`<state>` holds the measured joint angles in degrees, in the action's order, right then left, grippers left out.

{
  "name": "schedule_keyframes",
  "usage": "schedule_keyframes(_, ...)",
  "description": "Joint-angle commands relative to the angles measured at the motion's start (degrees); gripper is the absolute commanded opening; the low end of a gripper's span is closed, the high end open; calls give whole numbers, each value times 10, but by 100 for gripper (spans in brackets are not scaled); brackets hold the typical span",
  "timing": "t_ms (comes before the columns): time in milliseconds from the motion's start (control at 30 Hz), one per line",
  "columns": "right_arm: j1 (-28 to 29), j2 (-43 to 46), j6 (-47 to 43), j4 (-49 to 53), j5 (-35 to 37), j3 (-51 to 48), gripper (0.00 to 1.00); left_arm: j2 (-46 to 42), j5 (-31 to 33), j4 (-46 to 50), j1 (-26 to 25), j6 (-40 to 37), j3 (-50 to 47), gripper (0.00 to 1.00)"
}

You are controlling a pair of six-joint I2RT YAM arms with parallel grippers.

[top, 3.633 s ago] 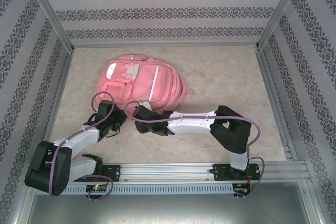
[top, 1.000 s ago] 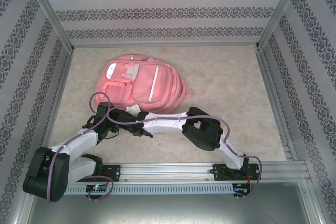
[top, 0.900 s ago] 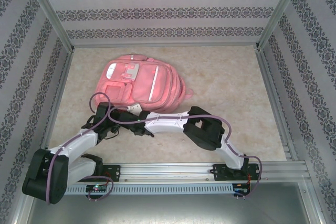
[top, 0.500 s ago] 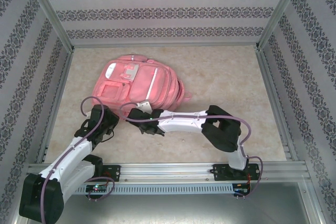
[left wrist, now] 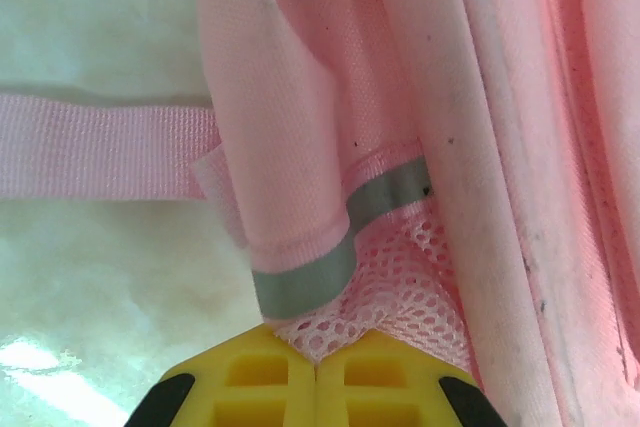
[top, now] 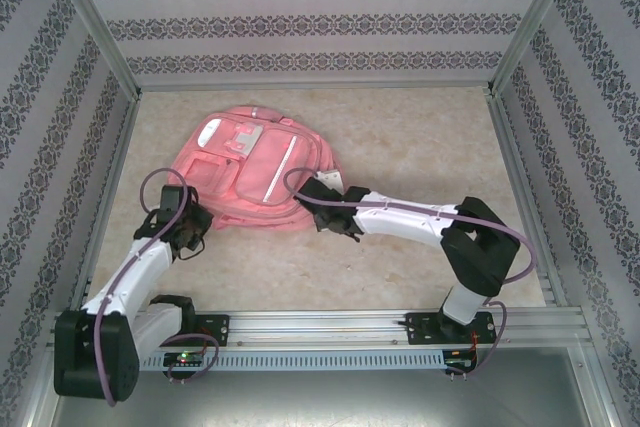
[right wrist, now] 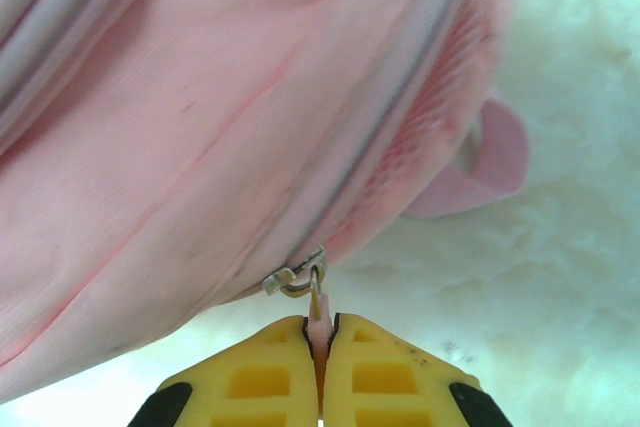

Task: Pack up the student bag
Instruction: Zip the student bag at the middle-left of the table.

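The pink student bag [top: 250, 167] lies flat on the marbled table, front pockets up. At the bag's near left corner, my left gripper [top: 193, 219] is shut on the pink mesh side pocket [left wrist: 400, 292], beside a grey reflective band [left wrist: 310, 277]. My right gripper [top: 318, 209] sits at the bag's near right edge, shut on the pink zip pull [right wrist: 318, 322]. That pull hangs from a metal slider [right wrist: 295, 275] on the bag's zip. The yellow pads [right wrist: 250, 377] of the right gripper press together on the tab.
A pink strap [left wrist: 100, 147] runs left of the bag on the table. A carry loop [right wrist: 480, 162] sticks out at the bag's end. Patterned walls and metal rails [top: 515, 172] enclose the table on three sides.
The right gripper has travelled right along the bag's near edge with the zip pull. The left gripper moved left and away from it, holding the corner. The bag shifted and stretched a little.
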<state>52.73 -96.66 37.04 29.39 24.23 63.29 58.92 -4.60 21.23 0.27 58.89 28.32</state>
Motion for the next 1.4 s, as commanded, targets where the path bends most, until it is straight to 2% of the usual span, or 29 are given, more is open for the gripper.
schedule_keyframes(0,-23,31,-45,13,37,-14,0,44,44,33,47,-37,36,0)
schedule_keyframes(167,-14,28,-80,-32,-51,-4,0,151,16,14,66,-75,112,0)
schedule_keyframes(333,28,4,-81,-59,-91,19,0,265,8,55,78,-116,219,0)
schedule_keyframes(400,42,-9,-75,-63,-97,34,0,283,-4,72,78,-129,248,1)
schedule_keyframes(633,60,-51,-57,-83,-149,81,0,211,-65,92,77,-99,214,45)
schedule_keyframes(700,61,-60,-57,-86,-158,92,0,172,-79,108,75,-80,194,50)
schedule_keyframes(833,61,-68,-64,-85,-162,101,0,93,-140,107,58,-17,132,51)
schedule_keyframes(933,57,-66,-71,-84,-166,99,0,41,-168,89,17,47,89,51)
schedule_keyframes(1100,52,-58,-81,-91,-182,91,0,-28,-126,43,-106,175,44,51)
schedule_keyframes(1267,51,-52,-84,-97,-193,84,0,-60,-29,1,-232,280,25,55)
schedule_keyframes(1367,51,-47,-83,-101,-195,76,0,-58,33,-46,-286,314,11,58)
